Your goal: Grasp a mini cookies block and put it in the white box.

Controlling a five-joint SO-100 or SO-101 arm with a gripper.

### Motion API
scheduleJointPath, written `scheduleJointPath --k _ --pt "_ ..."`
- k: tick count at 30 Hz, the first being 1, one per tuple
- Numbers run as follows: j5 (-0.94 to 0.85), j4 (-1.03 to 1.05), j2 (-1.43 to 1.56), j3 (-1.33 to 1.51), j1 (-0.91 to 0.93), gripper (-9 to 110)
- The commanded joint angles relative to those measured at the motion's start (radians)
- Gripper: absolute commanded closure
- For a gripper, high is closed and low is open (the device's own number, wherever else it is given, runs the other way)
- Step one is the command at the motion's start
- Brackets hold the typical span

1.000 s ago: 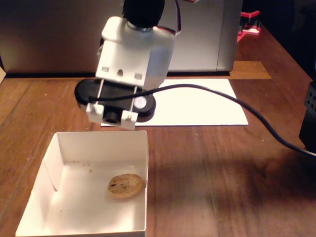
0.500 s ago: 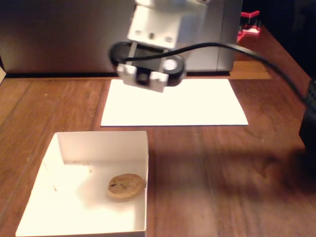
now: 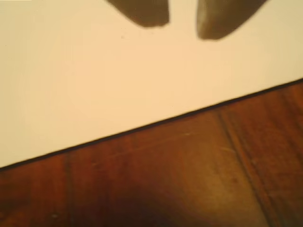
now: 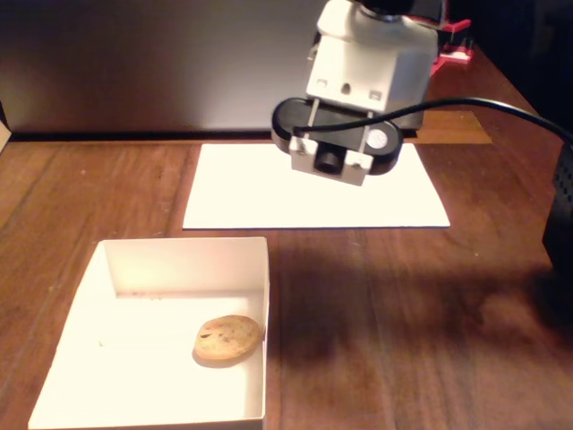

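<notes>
1. We see the mini cookies block (image 4: 228, 339), round, tan and dark-spotted, lying in the white box (image 4: 183, 266) at the fixed view's lower left.
2. A white paper sheet (image 4: 269, 193) lies on the wooden worktop (image 4: 403, 313).
3. In the wrist view our fingers (image 3: 147, 12) stand apart, empty and cut off by the top edge.

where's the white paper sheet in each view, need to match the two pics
Wrist view: the white paper sheet fills the upper part, its near edge running diagonally from lower left to upper right.
Fixed view: the sheet lies flat at centre, beyond the white box, partly covered by the arm.
Shared landmark: the sheet's edge against the wooden table.
</notes>
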Motion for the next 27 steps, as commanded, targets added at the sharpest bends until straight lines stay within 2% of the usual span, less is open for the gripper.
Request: scheduleJointPath --k 1,12,21,27 --pt "0.005 -0.035 0.149 0.043 0.003 101" --pt "-0.026 -0.112 0.402 0.351 0.002 101" --pt "-0.083 -0.156 0.707 0.707 -0.011 101" --pt "-0.095 -0.175 0.81 0.816 -0.018 101"
